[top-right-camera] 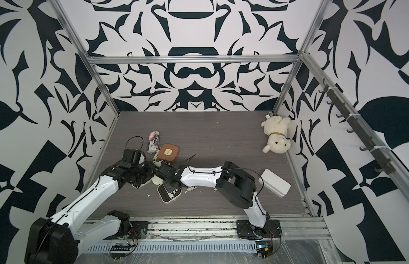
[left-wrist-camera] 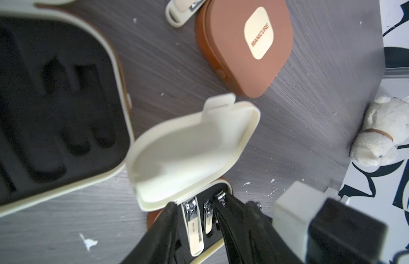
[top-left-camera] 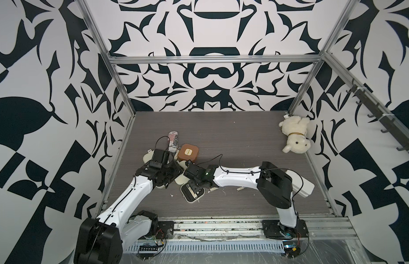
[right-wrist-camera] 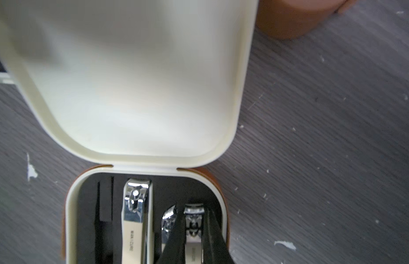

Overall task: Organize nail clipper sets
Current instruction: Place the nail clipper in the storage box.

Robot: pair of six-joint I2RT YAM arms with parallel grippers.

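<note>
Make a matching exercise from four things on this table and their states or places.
Things:
1 brown case
2 filled cream case
3 can
4 dog

States or places:
a crushed
b far right corner
c shut
d lid up

Pairs: 1-c, 2-d, 3-a, 4-b

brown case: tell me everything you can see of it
The brown case is a rounded-square shell, matte brown and plastic-looking, with a pale gold plate on the lid reading MANICURE and a small round latch button on one side. It is closed, lying flat, lid up, on the table. A cream clipper lies right at its edge and the crushed can beside it; contact unclear.
</note>
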